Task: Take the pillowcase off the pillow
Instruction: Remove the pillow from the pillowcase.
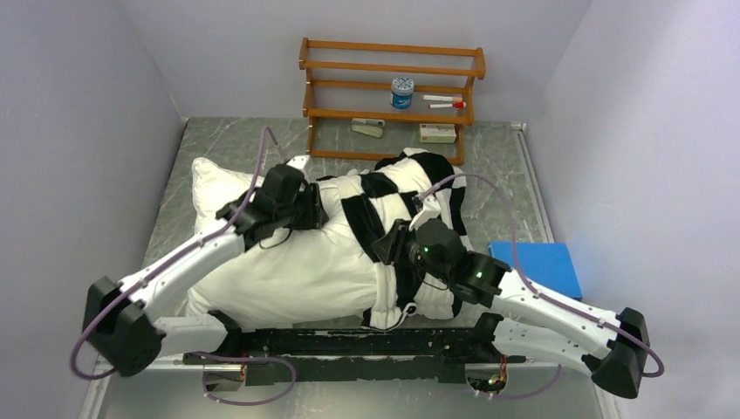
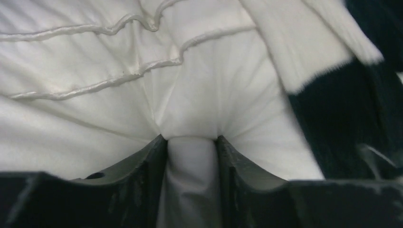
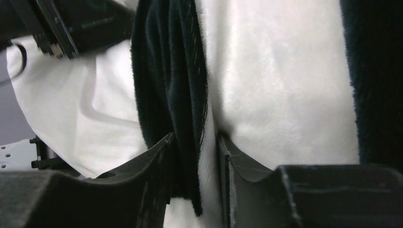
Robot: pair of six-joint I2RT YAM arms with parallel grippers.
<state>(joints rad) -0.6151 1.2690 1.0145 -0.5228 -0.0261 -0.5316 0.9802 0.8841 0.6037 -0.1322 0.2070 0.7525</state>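
Note:
The plump white pillow point(image 1: 279, 266) lies across the table, its left two thirds bare. The black-and-white checkered pillowcase point(image 1: 410, 188) is bunched over its right end. My left gripper point(image 1: 312, 208) presses on the pillow's upper middle, and in the left wrist view its fingers point(image 2: 152, 161) pinch a fold of the white pillow point(image 2: 190, 95); the pillowcase point(image 2: 342, 123) shows at the right there. My right gripper point(image 1: 388, 246) sits at the pillowcase's open edge, shut on a fold of the fuzzy black and white pillowcase point(image 3: 190, 118).
A wooden shelf rack point(image 1: 393, 92) with a small jar and markers stands at the back. A blue flat pad point(image 1: 541, 266) lies at the right, beside the right arm. Grey walls close in on both sides. A black rail point(image 1: 349, 345) runs along the near edge.

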